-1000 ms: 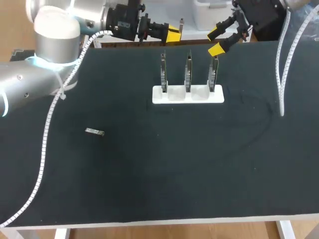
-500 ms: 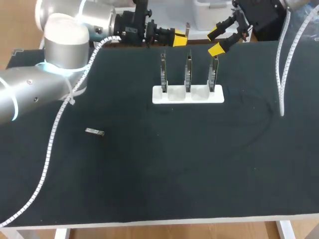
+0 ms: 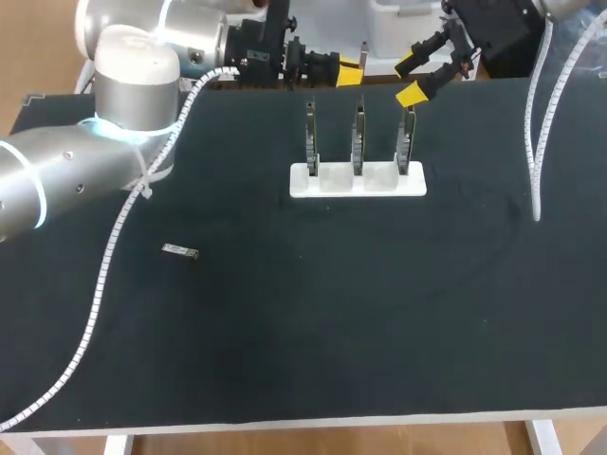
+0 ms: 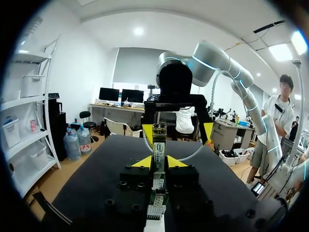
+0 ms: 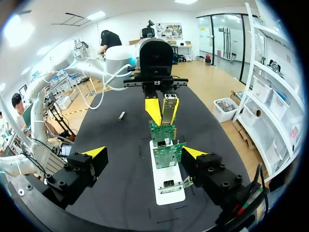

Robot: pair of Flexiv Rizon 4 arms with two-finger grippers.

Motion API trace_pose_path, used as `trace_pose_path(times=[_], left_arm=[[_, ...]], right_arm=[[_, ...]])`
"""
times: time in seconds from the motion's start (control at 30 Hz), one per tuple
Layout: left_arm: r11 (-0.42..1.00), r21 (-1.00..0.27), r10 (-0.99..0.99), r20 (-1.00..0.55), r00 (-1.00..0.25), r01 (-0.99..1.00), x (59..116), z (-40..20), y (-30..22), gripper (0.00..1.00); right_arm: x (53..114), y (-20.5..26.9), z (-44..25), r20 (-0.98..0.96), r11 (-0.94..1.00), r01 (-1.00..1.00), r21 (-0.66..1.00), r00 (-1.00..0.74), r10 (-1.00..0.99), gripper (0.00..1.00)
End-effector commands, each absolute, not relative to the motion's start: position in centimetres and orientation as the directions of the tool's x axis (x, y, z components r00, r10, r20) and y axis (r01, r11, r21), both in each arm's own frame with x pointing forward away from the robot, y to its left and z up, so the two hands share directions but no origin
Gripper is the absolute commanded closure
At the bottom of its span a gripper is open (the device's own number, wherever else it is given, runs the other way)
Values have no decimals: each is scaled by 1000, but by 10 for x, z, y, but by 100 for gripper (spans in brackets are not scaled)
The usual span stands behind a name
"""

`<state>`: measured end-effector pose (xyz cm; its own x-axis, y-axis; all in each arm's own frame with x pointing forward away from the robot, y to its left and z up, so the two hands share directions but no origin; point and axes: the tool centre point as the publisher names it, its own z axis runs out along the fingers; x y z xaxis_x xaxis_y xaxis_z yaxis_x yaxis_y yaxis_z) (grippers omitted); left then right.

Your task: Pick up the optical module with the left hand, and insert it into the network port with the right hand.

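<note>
My left gripper (image 3: 349,74) hangs above the table's far edge, behind the row of boards, shut on a slim metal optical module (image 3: 363,54). In the left wrist view the module (image 4: 159,141) stands upright between the yellow tips of the left gripper (image 4: 159,162). My right gripper (image 3: 410,78) is open wide at the far right of the boards. In the right wrist view the right gripper (image 5: 145,153) straddles the green boards (image 5: 166,145) with network ports, and the held module (image 5: 169,108) is just beyond them.
A white holder (image 3: 358,182) carries three upright circuit boards at the table's far middle. A second small module (image 3: 178,251) lies loose on the black mat at the left. White cable conduits hang from both arms.
My left arm has carried the module to the right along the far edge, closer to the right gripper. The right arm has kept still.
</note>
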<state>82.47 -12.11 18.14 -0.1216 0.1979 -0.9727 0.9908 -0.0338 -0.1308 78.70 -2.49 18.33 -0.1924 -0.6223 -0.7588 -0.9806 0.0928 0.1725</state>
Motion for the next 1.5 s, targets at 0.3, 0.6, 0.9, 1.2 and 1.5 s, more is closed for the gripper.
trace_pose_path(times=[0.3, 0.6, 0.9, 1.2, 1.5], left_arm=[[-32, -137, 194, -973, -128, 990, 826, 180, -123, 100], [-28, -134, 191, -973, -126, 991, 825, 182, -121, 100], [-30, -134, 191, -974, -126, 991, 825, 182, -121, 100], [-30, -134, 191, -974, -126, 991, 825, 182, -121, 100], [-30, -134, 191, -974, -126, 991, 825, 182, -121, 100]], right_arm=[[784, -25, 184, -759, 98, -981, 168, -192, -622, 0], [784, -25, 184, -759, 98, -981, 168, -192, -622, 0], [784, -25, 184, -759, 98, -981, 168, -192, -622, 0], [784, -25, 184, -759, 98, -981, 168, -192, -622, 0], [784, -25, 184, -759, 98, -981, 168, -192, -622, 0]])
